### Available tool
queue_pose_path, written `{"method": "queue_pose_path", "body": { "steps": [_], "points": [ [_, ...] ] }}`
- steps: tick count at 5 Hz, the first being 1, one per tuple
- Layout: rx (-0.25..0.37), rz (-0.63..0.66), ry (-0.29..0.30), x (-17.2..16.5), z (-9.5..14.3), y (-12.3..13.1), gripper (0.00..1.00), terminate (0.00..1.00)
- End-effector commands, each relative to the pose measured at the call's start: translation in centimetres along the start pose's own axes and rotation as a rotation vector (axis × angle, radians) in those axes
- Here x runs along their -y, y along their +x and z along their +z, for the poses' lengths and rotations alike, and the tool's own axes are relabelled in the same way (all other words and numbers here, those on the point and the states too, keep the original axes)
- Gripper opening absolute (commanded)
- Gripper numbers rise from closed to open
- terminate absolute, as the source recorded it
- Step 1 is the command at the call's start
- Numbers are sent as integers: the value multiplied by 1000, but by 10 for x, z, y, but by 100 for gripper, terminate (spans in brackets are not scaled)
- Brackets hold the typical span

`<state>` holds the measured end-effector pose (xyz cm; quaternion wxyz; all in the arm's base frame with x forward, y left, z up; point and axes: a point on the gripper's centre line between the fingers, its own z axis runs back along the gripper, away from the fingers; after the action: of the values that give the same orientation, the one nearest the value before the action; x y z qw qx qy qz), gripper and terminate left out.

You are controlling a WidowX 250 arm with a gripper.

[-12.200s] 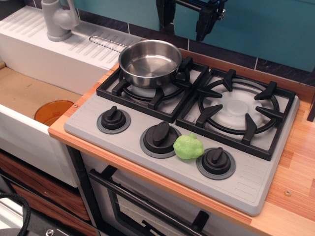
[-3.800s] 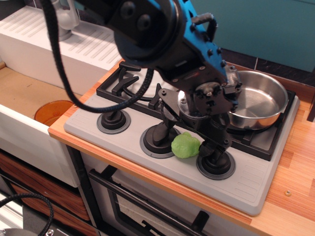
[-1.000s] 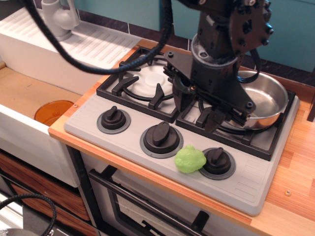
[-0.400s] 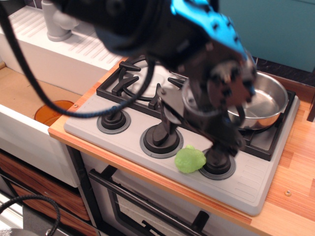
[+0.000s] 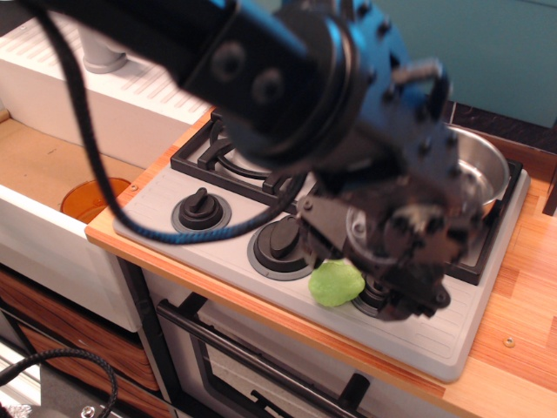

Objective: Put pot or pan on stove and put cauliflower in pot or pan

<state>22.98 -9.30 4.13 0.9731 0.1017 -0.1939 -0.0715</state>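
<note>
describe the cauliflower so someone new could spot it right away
Find the grey stove on the wooden counter and look along its front row of black knobs. The cauliflower lies on the grey panel between the middle knob and the right one, just under the blurred gripper. It is the only light-green, lumpy thing there.

The wooden counter (image 5: 522, 296) carries the grey stove (image 5: 157, 209) set flat on it, with a white ribbed sink drainer (image 5: 130, 96) just beside its left end, over a sink.
</note>
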Motion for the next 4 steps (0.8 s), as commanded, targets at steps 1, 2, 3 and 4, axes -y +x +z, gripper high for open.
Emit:
{"method": "queue_pose_path", "body": {
  "steps": [1, 2, 3, 4],
  "points": [
    [63, -24, -5, -10, -12, -3, 100, 0],
    [82, -29, -8, -10, -12, -2, 100, 0],
    [107, -43, 0, -10, -11, -1, 100, 0],
    [107, -56, 10, -10, -10, 0, 0, 0]
  ]
}}
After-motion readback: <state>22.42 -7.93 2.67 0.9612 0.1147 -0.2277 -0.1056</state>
